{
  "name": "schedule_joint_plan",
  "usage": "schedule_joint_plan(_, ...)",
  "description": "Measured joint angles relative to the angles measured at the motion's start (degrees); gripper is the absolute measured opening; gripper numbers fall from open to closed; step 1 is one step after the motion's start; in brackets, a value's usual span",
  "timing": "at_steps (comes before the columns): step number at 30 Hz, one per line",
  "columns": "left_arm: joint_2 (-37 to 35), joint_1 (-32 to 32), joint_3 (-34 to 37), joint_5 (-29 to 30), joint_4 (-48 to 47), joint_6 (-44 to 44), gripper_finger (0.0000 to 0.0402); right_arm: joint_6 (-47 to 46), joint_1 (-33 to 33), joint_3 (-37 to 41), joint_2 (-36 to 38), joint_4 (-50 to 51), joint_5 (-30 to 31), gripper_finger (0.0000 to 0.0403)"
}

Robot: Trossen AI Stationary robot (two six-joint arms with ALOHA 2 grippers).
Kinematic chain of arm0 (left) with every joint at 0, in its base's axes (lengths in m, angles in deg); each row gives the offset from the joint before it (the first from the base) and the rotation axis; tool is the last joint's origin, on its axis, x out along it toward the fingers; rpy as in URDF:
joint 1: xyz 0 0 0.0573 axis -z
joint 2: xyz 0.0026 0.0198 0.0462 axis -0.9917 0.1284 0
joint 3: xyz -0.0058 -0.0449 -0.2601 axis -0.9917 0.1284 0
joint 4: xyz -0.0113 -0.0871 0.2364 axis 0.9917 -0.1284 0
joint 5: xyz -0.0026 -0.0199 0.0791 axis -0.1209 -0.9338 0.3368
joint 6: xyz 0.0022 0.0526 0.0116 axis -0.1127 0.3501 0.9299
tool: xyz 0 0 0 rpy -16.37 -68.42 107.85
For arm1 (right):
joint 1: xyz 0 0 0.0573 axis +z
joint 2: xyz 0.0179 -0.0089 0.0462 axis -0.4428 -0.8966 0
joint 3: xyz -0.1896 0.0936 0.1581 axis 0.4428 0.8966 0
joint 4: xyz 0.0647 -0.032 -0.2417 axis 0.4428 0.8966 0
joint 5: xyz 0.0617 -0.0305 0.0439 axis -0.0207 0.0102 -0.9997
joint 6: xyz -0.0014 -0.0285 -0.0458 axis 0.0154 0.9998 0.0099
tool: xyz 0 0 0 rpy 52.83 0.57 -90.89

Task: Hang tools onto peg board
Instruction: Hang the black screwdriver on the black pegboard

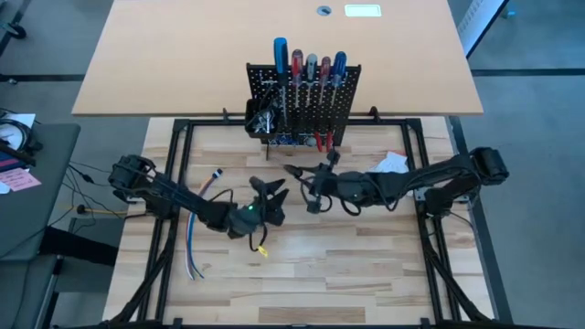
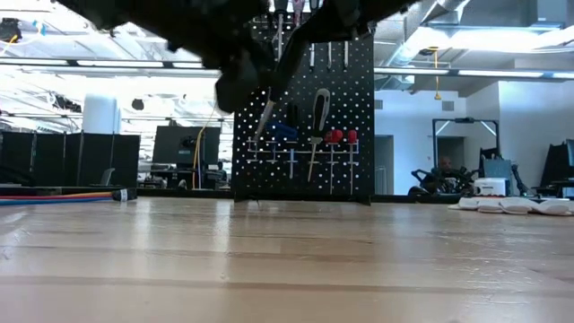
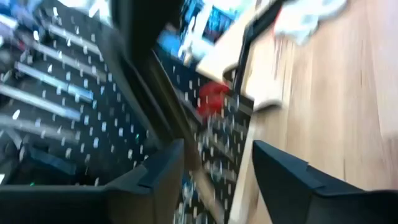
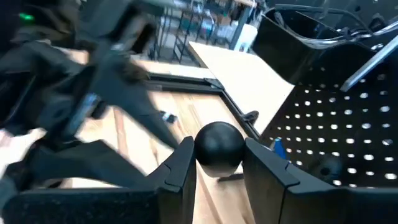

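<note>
The work table (image 1: 366,265) is of pale wooden planks inside a black frame. Behind it stands a tan desk (image 1: 183,64), and further back the room is an open lab with ceiling lights and dark monitors.

The peg board (image 1: 345,102) stands upright at the far edge of the table, in the middle. Five screwdrivers stand in its top rail: a blue-handled one (image 1: 280,50), a red one (image 1: 296,62), a grey one (image 1: 311,64), a second red one (image 1: 325,69) and a second blue one (image 1: 340,62). The red-handled pliers (image 1: 322,140) hang low on the front of the board. The black bin (image 1: 260,117) at its left side holds some silver metal pieces.

In front of the board, both arms meet above the table. The right gripper (image 1: 306,175) has its fingers closed on the round end of a black-handled tool (image 4: 219,146); both fingers touch it. The left gripper (image 1: 271,194) is just beside it, pointing toward the board. Its fingers stand apart, with a clear gap between them. A thin shaft crosses this gap, but the wrist view is blurred and I cannot tell if the fingers touch it.

A bundle of loose cables (image 1: 195,239) lies on the table by the left arm. A white glove (image 1: 393,163) lies near the right arm.
</note>
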Motion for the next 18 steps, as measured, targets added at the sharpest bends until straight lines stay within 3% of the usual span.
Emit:
schedule_joint_plan(4,0.0,4.1,0.0,10.3,-12.4,-10.1,0.0204,0.0,-1.7,-5.2,0.0,8.3,0.3,0.0111)
schedule_joint_plan(9,0.0,11.3,0.0,18.2,-30.8,-31.2,0.0203,1.3,-5.1,-8.4,0.1,11.1,-0.8,0.0111)
schedule_joint_plan(14,0.0,18.1,0.0,18.9,-47.8,-57.9,0.02,1.5,-8.5,-8.4,-0.4,8.8,-3.4,0.011)
schedule_joint_plan(18,0.0,22.2,0.0,19.0,-56.8,-72.7,0.02,1.5,-10.6,-7.4,-1.4,3.7,-5.9,0.011)
